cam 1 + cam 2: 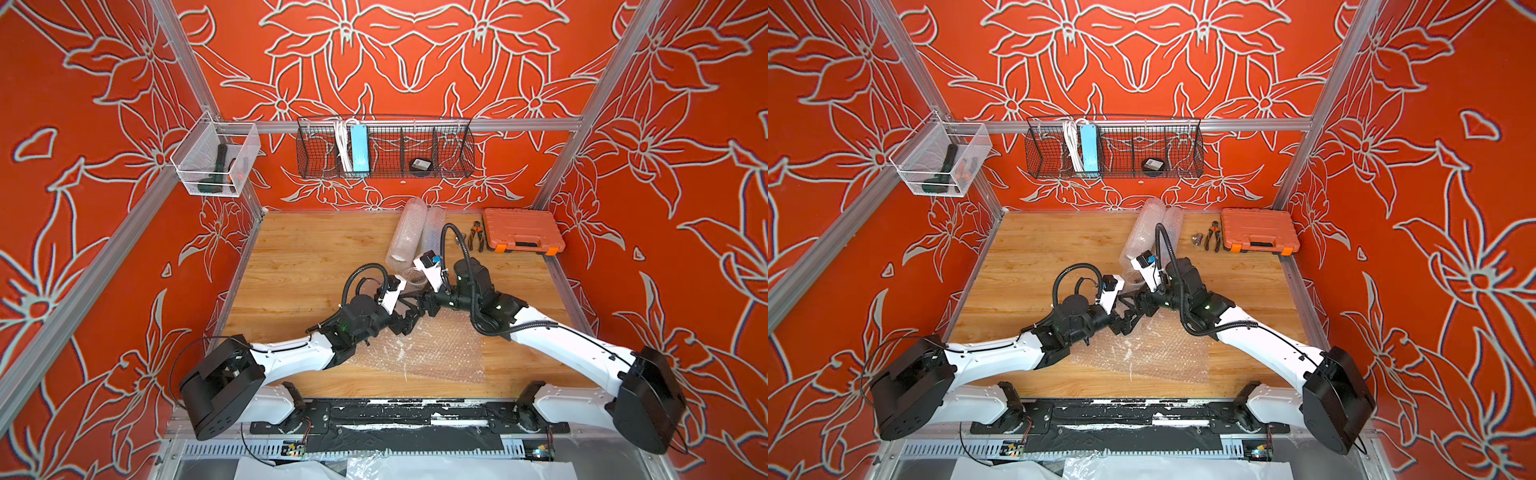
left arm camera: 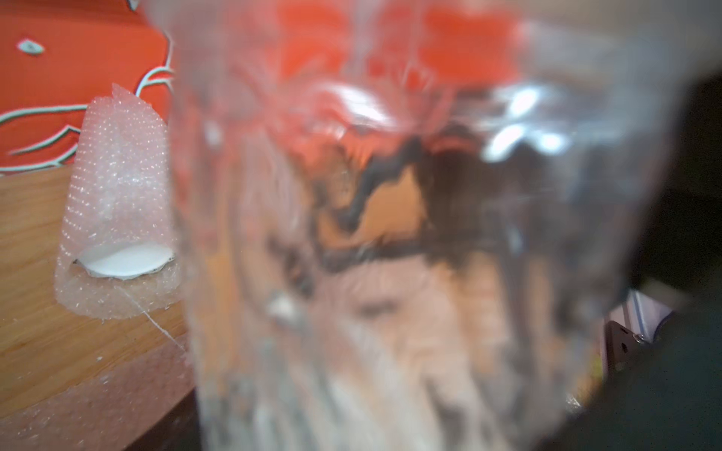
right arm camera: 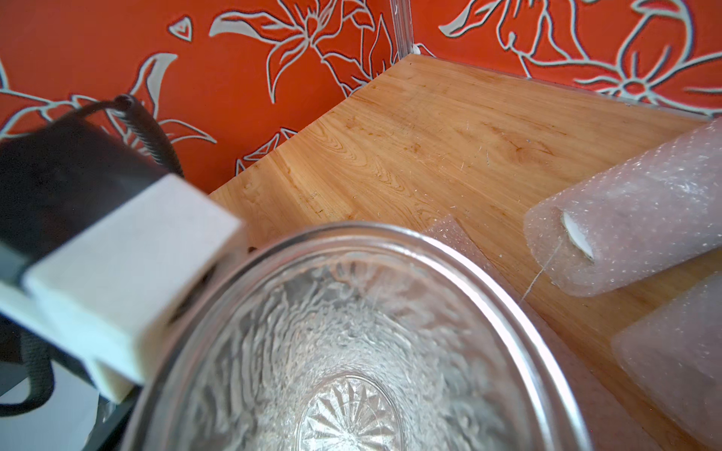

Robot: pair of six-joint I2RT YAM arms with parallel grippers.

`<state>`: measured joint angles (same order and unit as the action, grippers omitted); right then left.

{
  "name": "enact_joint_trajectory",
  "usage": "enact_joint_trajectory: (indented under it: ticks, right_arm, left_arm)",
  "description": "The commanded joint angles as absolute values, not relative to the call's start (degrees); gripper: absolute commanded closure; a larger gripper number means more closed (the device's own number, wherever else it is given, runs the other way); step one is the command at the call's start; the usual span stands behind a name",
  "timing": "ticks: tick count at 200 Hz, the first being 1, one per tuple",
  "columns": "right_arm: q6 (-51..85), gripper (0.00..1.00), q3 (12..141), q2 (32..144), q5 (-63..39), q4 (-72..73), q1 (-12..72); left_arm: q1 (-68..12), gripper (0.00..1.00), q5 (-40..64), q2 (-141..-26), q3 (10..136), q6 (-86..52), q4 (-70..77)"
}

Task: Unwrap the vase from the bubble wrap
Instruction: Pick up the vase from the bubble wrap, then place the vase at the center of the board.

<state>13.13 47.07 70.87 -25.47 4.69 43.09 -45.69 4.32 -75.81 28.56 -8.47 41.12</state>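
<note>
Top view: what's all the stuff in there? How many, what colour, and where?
vase: 1, clear glass, mid-table by the claws
bubble wrap sheet: 1, clear, flat, table front
bubble wrap rolls: 2, clear, table back
toolbox: 1, orange, back right corner
pliers: 1, black and orange, beside toolbox
wire basket: 1, black, back wall
power strip: 1, blue, in wire basket
round thing: 1, black, in wire basket
mesh basket: 1, white, left rail
tool: 1, dark, in mesh basket
table: 1, wooden, underneath
left claw: 1, black, by the vase
right claw: 1, black, by the vase
arms: 2, white and black, from the front corners
</note>
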Motion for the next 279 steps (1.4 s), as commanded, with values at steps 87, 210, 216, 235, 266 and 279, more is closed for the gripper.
enact_joint_trajectory:
  ticks: [87, 210, 216, 235, 266, 279]
  right_arm:
    - [11.7, 0.29, 48.4, 65.9, -20.8, 2.5, 44.5]
    - [10.6, 0.11, 45.0, 52.5, -0.7, -6.5, 44.5]
    - [10.6, 0.11, 44.7, 52.2, -0.5, -6.6, 44.5]
    - [10.9, 0.11, 43.7, 51.5, 0.2, -6.8, 44.5]
    - [10.9, 0.11, 42.9, 51.1, 1.0, -7.3, 44.4]
    - [10.7, 0.11, 42.8, 51.1, 1.5, -7.8, 44.4]
  left_arm:
    - [-44.5, 0.35, 0.2, -74.3, 28.2, -10.1, 45.5]
    - [-30.1, 0.35, -4.6, -75.8, 33.2, -2.2, 46.5]
    - [-28.7, 0.35, -4.6, -76.2, 34.2, -1.5, 46.7]
    - [-24.0, 0.35, -4.1, -78.1, 36.2, -0.5, 49.2]
    - [-17.7, 0.35, -1.1, -83.3, 39.5, -0.2, 55.3]
    - [-15.9, 0.35, 1.0, -86.6, 41.3, 0.8, 58.3]
